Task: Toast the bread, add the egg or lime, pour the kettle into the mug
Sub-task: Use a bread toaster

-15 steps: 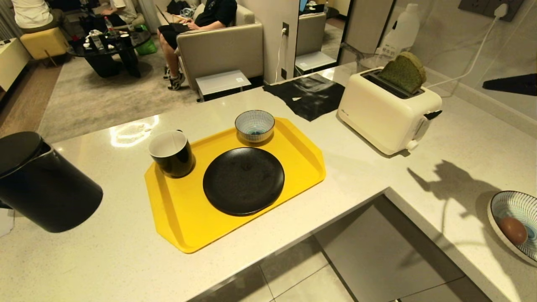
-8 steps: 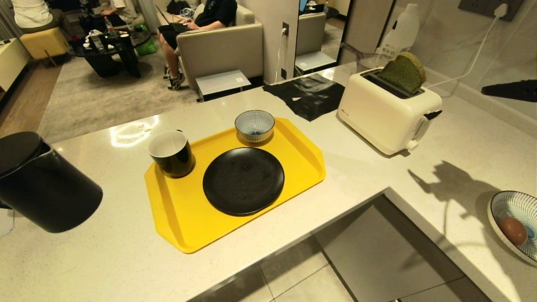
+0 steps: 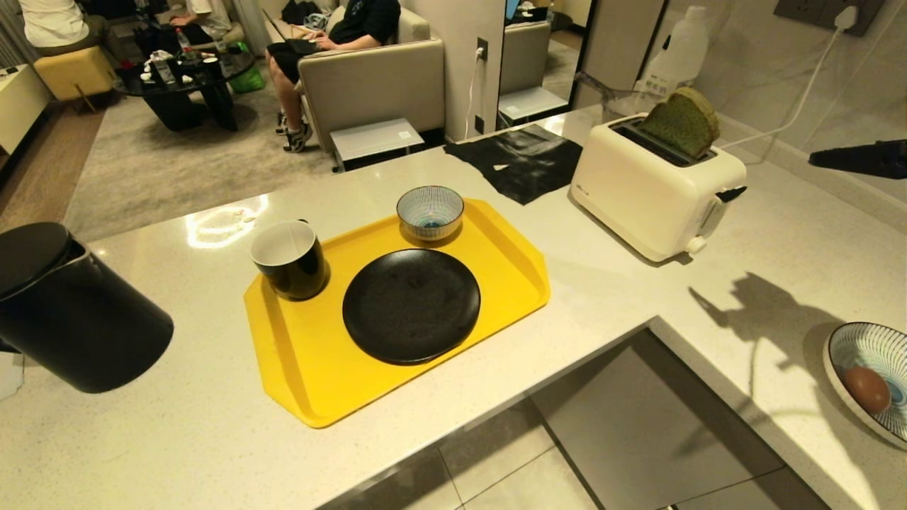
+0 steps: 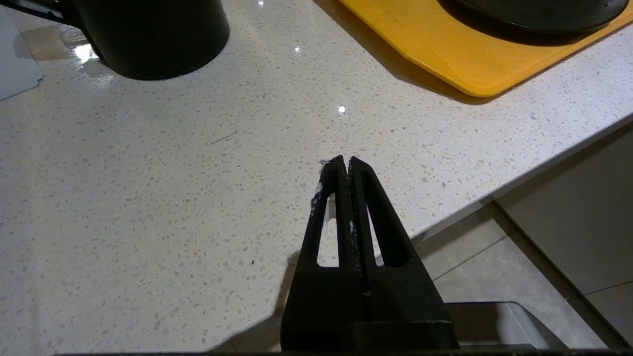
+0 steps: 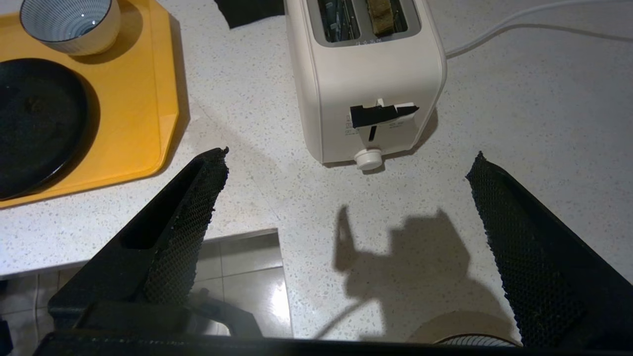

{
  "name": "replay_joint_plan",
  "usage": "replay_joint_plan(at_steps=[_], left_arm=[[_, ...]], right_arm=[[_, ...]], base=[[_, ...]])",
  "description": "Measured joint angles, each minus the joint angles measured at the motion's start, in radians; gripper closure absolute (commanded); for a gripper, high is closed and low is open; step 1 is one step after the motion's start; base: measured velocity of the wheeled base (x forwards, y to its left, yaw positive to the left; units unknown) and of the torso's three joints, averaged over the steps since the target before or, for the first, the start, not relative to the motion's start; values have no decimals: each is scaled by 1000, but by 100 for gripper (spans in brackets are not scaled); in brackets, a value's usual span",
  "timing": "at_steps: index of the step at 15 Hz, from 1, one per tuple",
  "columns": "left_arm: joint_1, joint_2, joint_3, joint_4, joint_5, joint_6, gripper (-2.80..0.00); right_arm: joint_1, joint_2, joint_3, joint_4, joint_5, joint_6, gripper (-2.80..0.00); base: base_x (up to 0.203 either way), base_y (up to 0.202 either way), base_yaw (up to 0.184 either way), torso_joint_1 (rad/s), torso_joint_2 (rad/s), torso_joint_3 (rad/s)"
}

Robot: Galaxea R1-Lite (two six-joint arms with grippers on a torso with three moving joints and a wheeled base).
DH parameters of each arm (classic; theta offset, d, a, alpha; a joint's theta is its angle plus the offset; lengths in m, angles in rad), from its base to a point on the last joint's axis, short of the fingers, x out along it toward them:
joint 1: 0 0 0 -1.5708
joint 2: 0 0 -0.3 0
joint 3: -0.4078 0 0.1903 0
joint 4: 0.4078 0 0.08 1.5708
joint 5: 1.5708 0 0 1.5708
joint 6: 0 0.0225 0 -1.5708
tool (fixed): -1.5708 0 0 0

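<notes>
Bread (image 3: 682,122) stands high out of one slot of the cream two-slot toaster (image 3: 655,188), so we judge the step in hand to be either lifting the slice out or pressing the lever down; the frames do not settle which.

We hold the right gripper (image 5: 346,163) above the worktop (image 3: 772,234) with its jaws spread fully wide and nothing between them. The toaster's lever face (image 5: 383,114) lies ahead of the fingertips and a little to one side of centre, with the round knob (image 5: 368,159) below it. To take the slice, we should bring the gripper over the occupied slot, turn the pads to face the flat sides of the slice, and close gently on the crust so the soft crumb does not tear. We should lift straight up to clear the slot walls.

The left gripper (image 4: 344,165) is pressed shut and empty, parked over bare worktop; the black kettle (image 4: 148,34) stands ahead of it and the yellow tray (image 4: 474,59) off to the other side.

The egg (image 3: 866,388) lies in a striped dish (image 3: 850,347) below and behind the right gripper. The black mug (image 3: 290,258) stands on the tray beside the black plate (image 3: 411,306) and the small striped bowl (image 3: 429,210).

Small print sits beside the lever and a small mark on the toaster's side; we cannot read either.
</notes>
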Motion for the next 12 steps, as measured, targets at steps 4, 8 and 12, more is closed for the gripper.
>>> replay_joint_plan(at_steps=[4,8,12], left_arm=[[0,0,0,0,0,-1,0],[-1,0,0,-1,0,-1,0],[0,0,0,0,0,0,0]], right_arm=[[0,-3,4,0,2,-14,-280],[0,-13,1,11,12,17,0],[3,-17,5,12,6,7,-280]], base=[[0,0,0,0,0,0],[0,0,0,0,0,0],[0,0,0,0,0,0]])
